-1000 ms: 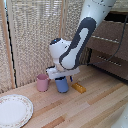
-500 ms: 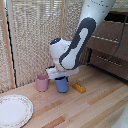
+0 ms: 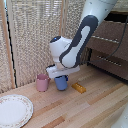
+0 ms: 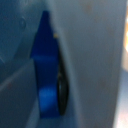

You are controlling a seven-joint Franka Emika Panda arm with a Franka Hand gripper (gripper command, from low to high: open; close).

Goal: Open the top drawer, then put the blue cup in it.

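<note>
Exterior view: the white Franka arm [image 3: 82,37] reaches down from the upper right to the wooden table [image 3: 95,107], with the gripper [image 3: 61,76] right over the blue cup [image 3: 61,83]. The cup hangs tilted from the gripper, just off the table, just beside the pink mug [image 3: 42,83], which is on the exterior view's left of it. The gripper body hides the cup's rim; the fingers are clamped on the cup. A small yellow-orange block [image 3: 78,87] lies on the table just to the exterior view's right of the cup. A white plate [image 3: 13,110] with a patterned rim sits at the lower left, well apart from the cups.

The dark brown cabinet [image 3: 112,50] stands at the right behind the arm. The top drawer [image 3: 111,34] is pulled open, bar handle partly hidden by the arm; a like drawer [image 3: 111,62] is below it. A woven screen [image 3: 30,35] forms the backdrop.

Wrist view: very blurred and close. A saturated blue surface [image 4: 46,65], probably the cup, fills the middle, with pale grey shapes on both sides. The fingers are closed.
</note>
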